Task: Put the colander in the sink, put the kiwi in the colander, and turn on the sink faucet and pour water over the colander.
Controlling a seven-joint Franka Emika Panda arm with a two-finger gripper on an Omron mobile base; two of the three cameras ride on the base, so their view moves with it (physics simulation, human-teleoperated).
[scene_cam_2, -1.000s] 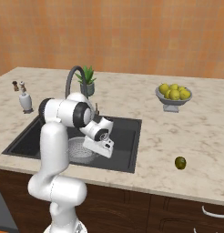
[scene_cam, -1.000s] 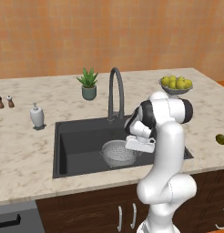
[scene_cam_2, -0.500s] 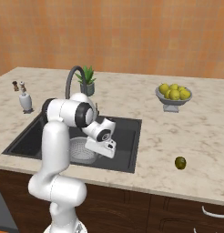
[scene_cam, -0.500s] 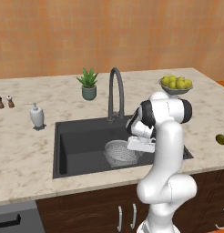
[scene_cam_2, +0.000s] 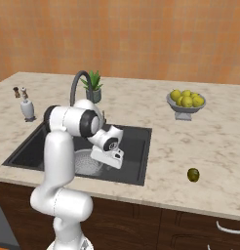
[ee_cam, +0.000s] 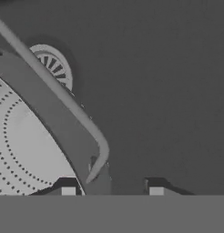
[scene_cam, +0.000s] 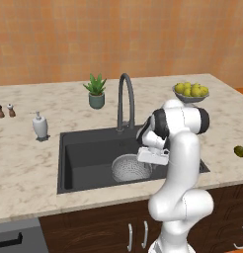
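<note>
The silver perforated colander [scene_cam: 129,168] [scene_cam_2: 84,163] sits on the floor of the black sink [scene_cam: 89,148] [scene_cam_2: 138,140], right of its middle. My gripper [ee_cam: 112,191] is low at the colander's right rim, its jaws parted around the small side handle [ee_cam: 99,157] without pressing on it. In the hand view the colander [ee_cam: 22,150] fills the left side, with the round drain [ee_cam: 54,68] beyond it. The kiwi [scene_cam: 239,150] [scene_cam_2: 192,174] lies on the counter far to the right. The dark gooseneck faucet [scene_cam: 124,99] [scene_cam_2: 78,85] stands behind the basin; no water runs.
A footed bowl of yellow fruit [scene_cam: 191,92] [scene_cam_2: 186,101] stands at the back right. A potted plant [scene_cam: 96,91] and a white soap pump [scene_cam: 40,125] stand left of the faucet. Salt and pepper shakers [scene_cam: 5,110] sit far left. The counter's front edge runs just below the sink.
The jaws have parted from the colander's handle. The colander has settled slightly lower in the sink.
</note>
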